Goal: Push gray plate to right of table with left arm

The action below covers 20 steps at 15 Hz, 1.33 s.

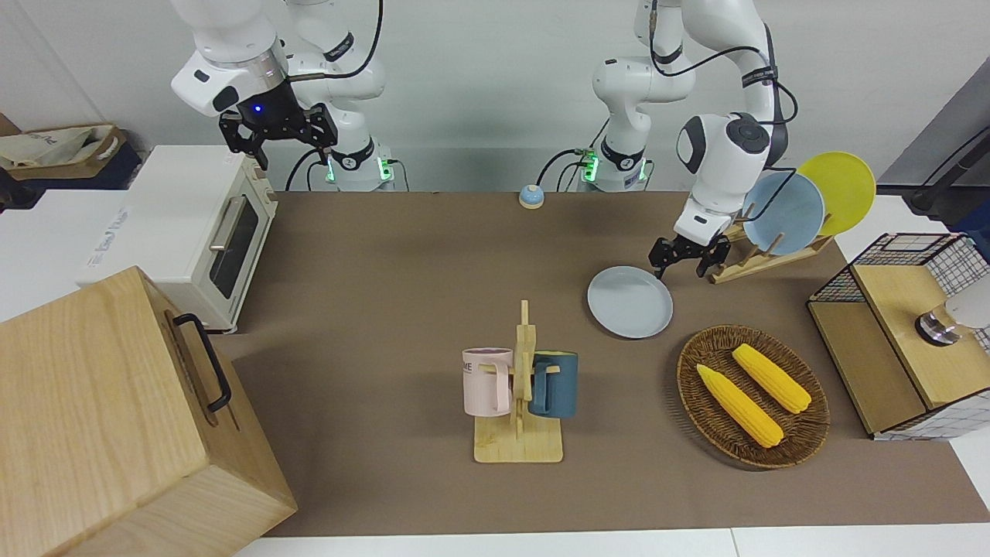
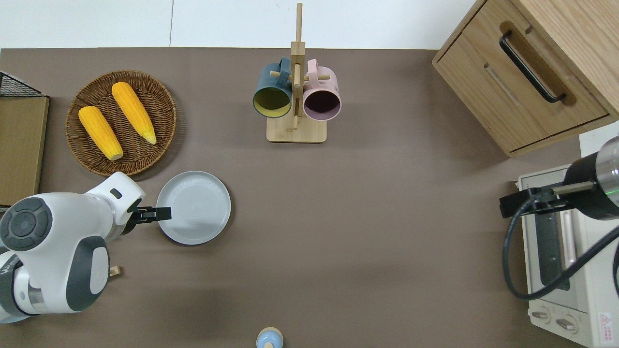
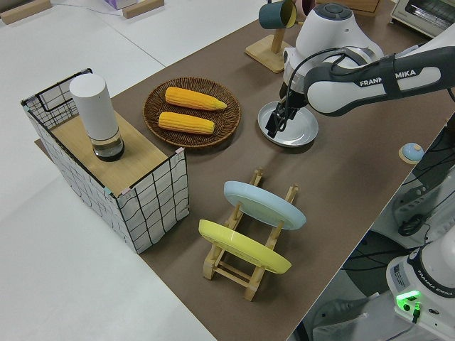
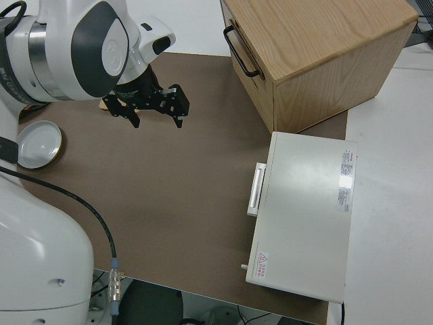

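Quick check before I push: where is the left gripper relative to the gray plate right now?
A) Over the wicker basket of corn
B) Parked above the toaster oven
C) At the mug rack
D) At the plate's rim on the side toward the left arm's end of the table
D. The overhead view shows the left gripper at the rim of the gray plate on the side toward the left arm's end of the table.
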### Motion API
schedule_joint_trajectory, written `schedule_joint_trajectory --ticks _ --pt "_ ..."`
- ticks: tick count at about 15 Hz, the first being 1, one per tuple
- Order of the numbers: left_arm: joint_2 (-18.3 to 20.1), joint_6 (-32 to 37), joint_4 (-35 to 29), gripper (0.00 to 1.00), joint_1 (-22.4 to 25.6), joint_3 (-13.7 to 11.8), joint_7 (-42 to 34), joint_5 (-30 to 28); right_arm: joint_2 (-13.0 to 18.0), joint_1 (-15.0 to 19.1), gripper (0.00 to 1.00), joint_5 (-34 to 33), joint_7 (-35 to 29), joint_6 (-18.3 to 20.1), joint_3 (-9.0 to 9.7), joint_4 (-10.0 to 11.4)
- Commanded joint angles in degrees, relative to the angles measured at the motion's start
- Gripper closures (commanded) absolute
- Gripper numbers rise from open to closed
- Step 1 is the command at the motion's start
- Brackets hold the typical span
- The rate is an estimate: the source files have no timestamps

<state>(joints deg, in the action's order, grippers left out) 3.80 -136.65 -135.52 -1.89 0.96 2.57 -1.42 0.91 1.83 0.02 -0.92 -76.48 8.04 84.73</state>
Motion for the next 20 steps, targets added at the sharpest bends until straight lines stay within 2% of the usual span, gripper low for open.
schedule_joint_trajectory --ticks 1,6,20 --pt "-1.5 -4.4 -1.7 0.01 -1.6 -0.6 2.9 -0.5 0.1 1.2 0.017 0.2 -0.7 0.9 0.92 -0.5" --pt "-4.1 -7.3 -2.0 0.01 -2.2 -0.6 3.4 -0.5 0.1 1.1 0.017 0.2 -0.7 0.9 0.92 -0.5" --pt "-7.4 -10.4 -2.6 0.03 -1.7 -0.7 2.7 -0.4 0.1 1.1 0.017 0.2 -0.7 0.9 0.92 -0.5"
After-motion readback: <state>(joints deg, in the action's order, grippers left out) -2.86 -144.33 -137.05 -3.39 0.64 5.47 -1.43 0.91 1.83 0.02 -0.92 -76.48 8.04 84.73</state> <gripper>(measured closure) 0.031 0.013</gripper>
